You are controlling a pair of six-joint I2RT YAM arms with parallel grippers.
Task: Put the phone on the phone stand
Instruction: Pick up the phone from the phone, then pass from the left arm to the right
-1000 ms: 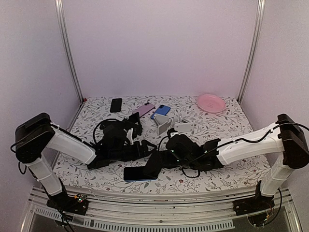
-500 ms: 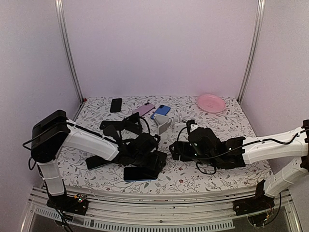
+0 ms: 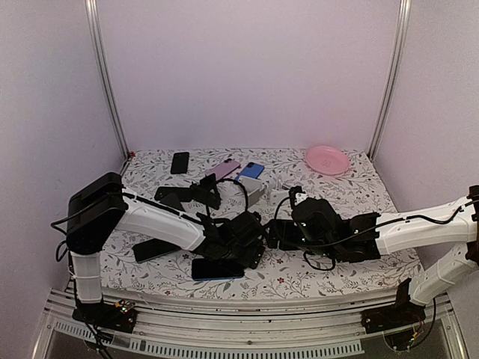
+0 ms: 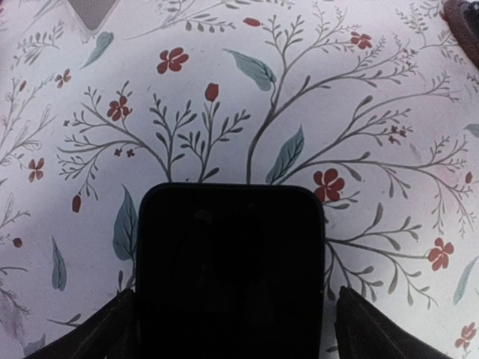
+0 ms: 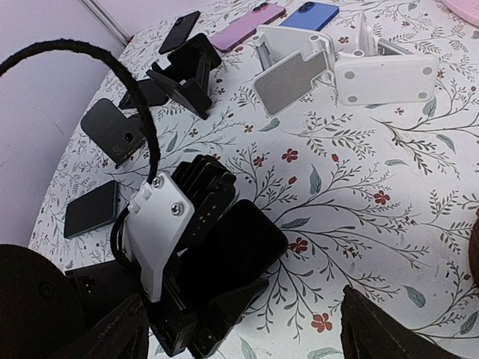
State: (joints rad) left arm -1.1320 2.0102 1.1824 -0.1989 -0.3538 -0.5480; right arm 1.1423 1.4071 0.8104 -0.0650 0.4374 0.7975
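On the flowered desk [image 3: 352, 198], the left pincer [image 4: 232, 333] stands wide, fingertips [image 4: 112, 333] half cut off, straddling the dark phone [image 4: 230, 254] by the near edge; the phone's near end is hidden. The right pincer [image 5: 251, 336], wide and empty, hovers just beside. A white stand [image 5: 292, 75] and a black stand [image 5: 183, 78] sit farther back, apart.

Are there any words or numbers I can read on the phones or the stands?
None can be read.
The black phone has a dark, blank screen.
The purple phone, blue phone and white stand show no words; any tiny marks are too small to tell.
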